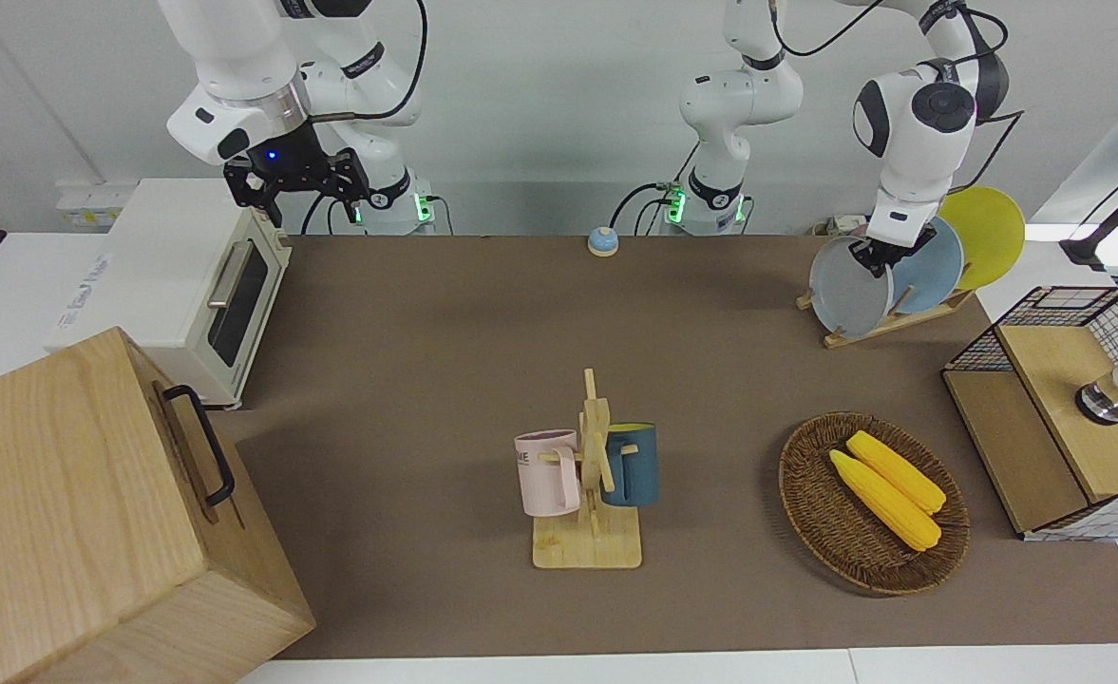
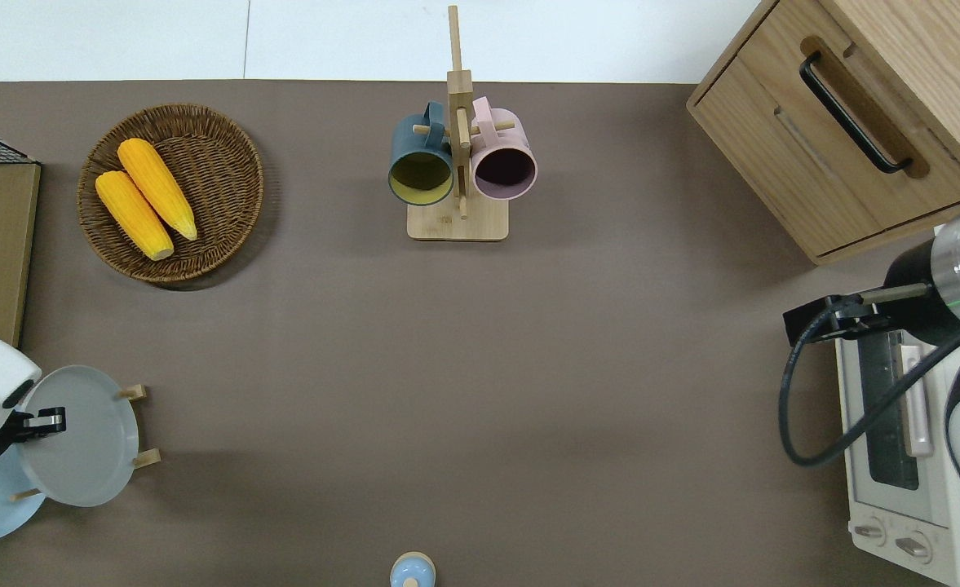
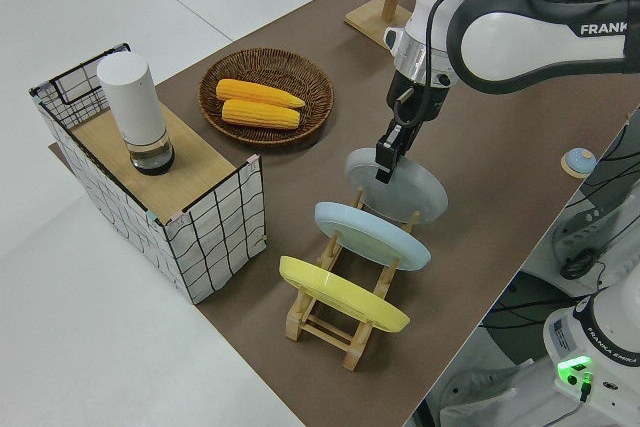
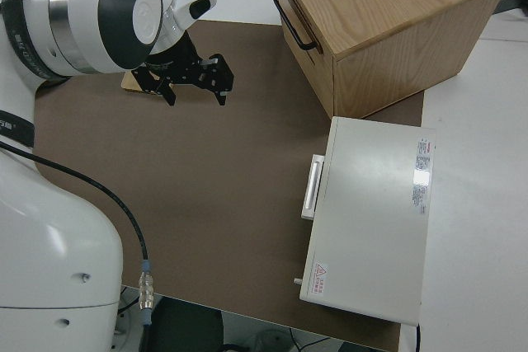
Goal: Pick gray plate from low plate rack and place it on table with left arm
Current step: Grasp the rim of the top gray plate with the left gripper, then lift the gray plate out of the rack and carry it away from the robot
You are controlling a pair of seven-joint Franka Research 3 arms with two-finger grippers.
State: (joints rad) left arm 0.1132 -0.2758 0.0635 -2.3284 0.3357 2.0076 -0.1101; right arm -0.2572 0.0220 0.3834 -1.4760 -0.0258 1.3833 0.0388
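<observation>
The gray plate (image 1: pixel 848 288) stands tilted in the low plate rack (image 1: pixel 891 323), in the slot farthest from the robots, at the left arm's end of the table (image 1: pixel 445 361). My left gripper (image 1: pixel 877 256) is shut on the plate's upper rim, one finger on each face. It shows the same in the overhead view (image 2: pixel 43 421) and the left side view (image 3: pixel 385 157), with the gray plate (image 2: pixel 88 444) (image 3: pixel 412 192) still resting in the rack (image 2: pixel 143 458) (image 3: pixel 340 332). My right gripper (image 1: pixel 297 185) is open and parked.
A light-blue plate (image 1: pixel 929 271) and a yellow plate (image 1: pixel 988 233) stand in the same rack. A wicker basket (image 1: pixel 810 513) with two corn cobs, a mug stand (image 1: pixel 589 475), a wire-sided box (image 1: pixel 1052 418), a toaster oven (image 1: pixel 174 285) and a wooden cabinet (image 1: pixel 84 513) are on the table.
</observation>
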